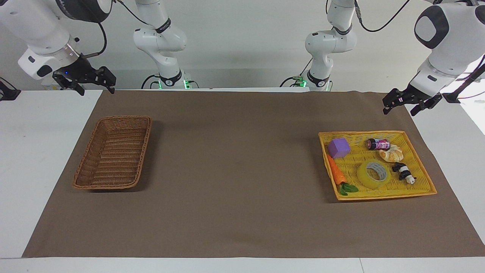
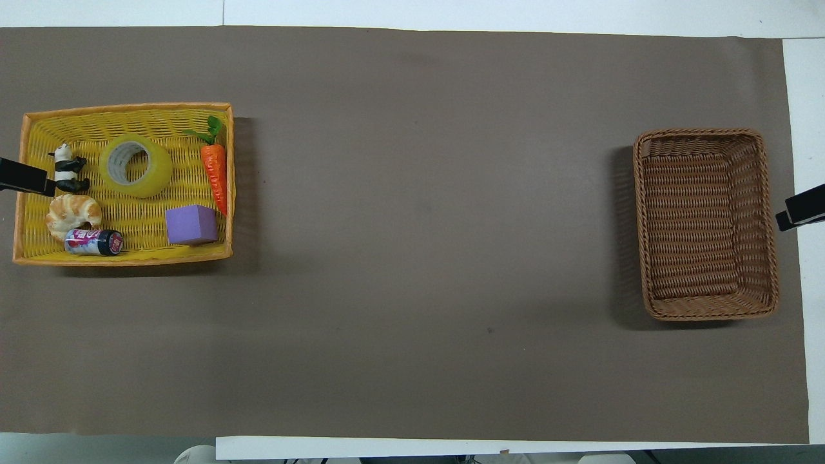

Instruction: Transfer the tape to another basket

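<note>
The tape (image 1: pixel 373 173) lies flat in the bright yellow tray (image 1: pixel 362 133) at the left arm's end of the table, between a carrot and a panda figure. It also shows in the overhead view (image 2: pixel 135 165). The brown wicker basket (image 1: pixel 110 185) stands empty at the right arm's end; it also shows in the overhead view (image 2: pixel 706 135). My left gripper (image 1: pixel 399 110) is open and empty, raised over the yellow tray's outer end (image 2: pixel 26 177). My right gripper (image 1: pixel 97 90) (image 2: pixel 799 211) is open and empty, raised over the table's edge by the basket.
The yellow tray (image 2: pixel 126 107) also holds a purple cube (image 2: pixel 190 224), a toy carrot (image 2: pixel 214 169), a croissant (image 2: pixel 72 212), a small can (image 2: pixel 93 241) and a panda figure (image 2: pixel 67 173). A brown mat (image 2: pixel 425 258) covers the table between the tray and the basket.
</note>
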Robot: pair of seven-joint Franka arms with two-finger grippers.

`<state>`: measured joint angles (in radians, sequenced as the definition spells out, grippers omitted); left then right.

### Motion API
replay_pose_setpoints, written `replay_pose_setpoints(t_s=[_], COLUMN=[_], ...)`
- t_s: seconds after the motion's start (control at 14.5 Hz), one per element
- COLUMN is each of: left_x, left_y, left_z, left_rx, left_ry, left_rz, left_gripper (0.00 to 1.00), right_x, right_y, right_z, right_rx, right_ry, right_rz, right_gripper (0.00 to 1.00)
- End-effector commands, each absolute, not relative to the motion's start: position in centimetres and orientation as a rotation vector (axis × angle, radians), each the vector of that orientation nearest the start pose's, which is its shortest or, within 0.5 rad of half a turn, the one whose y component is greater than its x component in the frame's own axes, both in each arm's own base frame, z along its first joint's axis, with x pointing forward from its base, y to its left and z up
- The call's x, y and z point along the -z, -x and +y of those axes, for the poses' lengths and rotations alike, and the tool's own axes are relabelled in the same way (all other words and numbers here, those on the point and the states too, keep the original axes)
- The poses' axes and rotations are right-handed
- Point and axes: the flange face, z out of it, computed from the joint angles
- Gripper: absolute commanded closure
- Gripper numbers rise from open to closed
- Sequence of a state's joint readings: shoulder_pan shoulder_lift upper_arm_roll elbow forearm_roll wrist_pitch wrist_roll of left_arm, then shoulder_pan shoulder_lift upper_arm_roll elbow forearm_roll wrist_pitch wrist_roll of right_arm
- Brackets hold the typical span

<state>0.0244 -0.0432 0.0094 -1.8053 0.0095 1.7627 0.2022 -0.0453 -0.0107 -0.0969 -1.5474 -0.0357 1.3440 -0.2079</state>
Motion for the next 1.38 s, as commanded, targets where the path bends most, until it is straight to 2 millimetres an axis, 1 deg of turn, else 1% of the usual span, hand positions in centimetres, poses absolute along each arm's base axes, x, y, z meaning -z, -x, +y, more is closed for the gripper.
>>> replay_pose_setpoints(t_s=[0.0, 0.07, 0.14, 0.21, 0.28, 0.34, 0.41, 0.48, 0.69, 0.76, 0.83, 0.96, 1.03, 1.1, 1.24, 1.31], left_x=[-48.7, -46.1, -44.1, -42.3, -41.0, -40.5, -39.2, -38.4, -37.1, -36.7, -35.9, -35.6, -35.7, -35.4, -34.2, -32.8], left_y=[-55.1, -56.3, -57.5, -58.6, -59.4, -60.3, -61.5, -62.4, -64.1, -64.5, -64.7, -65.1, -65.1, -65.1, -64.8, -64.3], left_z=[3.3, 3.3, 3.4, 3.6, 4.4, 5.1, 5.4, 5.5, 6.5, 6.4, 6.1, 5.8, 5.8, 5.7, 5.5, 5.4], left_rx=[-0.016, -0.021, -0.002, 0.005, -0.002, 0.019, 0.019, 0.021, 0.028, 0.026, 0.010, 0.003, 0.006, 0.004, -0.027, -0.063], left_ry=[3.125, 3.125, 3.124, 3.125, 3.125, 3.125, 3.125, 3.123, 3.123, 3.125, 3.127, 3.129, 3.133, 3.136, 3.135, 3.137], left_rz=[0.245, 0.241, 0.234, 0.229, 0.211, 0.194, 0.189, 0.190, 0.169, 0.168, 0.176, 0.180, 0.170, 0.140, 0.092, 0.089], left_gripper=[0.01, 0.08, 0.16, 0.31, 0.37, 0.44, 0.46, 0.46, 0.46, 0.46, 0.46, 0.48, 0.53, 0.56, 0.56, 0.55], right_x=[-62.3, -62.2, -62.3, -62.3, -62.2, -62.3, -62.2, -62.2, -62.3, -62.3, -62.2, -62.2, -62.2, -62.2, -62.3, -62.2], right_y=[-51.6, -51.6, -51.6, -51.6, -51.6, -51.6, -51.6, -51.6, -51.6, -51.6, -51.6, -51.6, -51.6, -51.6, -51.6, -51.6], right_z=[-7.8, -7.8, -7.8, -7.8, -7.8, -7.8, -7.8, -7.8, -7.8, -7.8, -7.8, -7.8, -7.8, -7.8, -7.8, -7.8], right_rx=[-0.319, -0.323, -0.319, -0.319, -0.321, -0.319, -0.323, -0.323, -0.319, -0.319, -0.323, -0.323, -0.321, -0.321, -0.319, -0.321], right_ry=[3.127, 3.126, 3.127, 3.127, 3.126, 3.127, 3.126, 3.126, 3.127, 3.127, 3.126, 3.126, 3.126, 3.126, 3.127, 3.126], right_rz=[-0.093, -0.095, -0.095, -0.095, -0.095, -0.095, -0.095, -0.095, -0.095, -0.095, -0.095, -0.095, -0.095, -0.095, -0.095, -0.095], right_gripper=[0.00, 0.00, 0.00, 0.00, 0.00, 0.00, 0.00, 0.00, 0.00, 0.00, 0.00, 0.00, 0.00, 0.00, 0.00, 0.00])
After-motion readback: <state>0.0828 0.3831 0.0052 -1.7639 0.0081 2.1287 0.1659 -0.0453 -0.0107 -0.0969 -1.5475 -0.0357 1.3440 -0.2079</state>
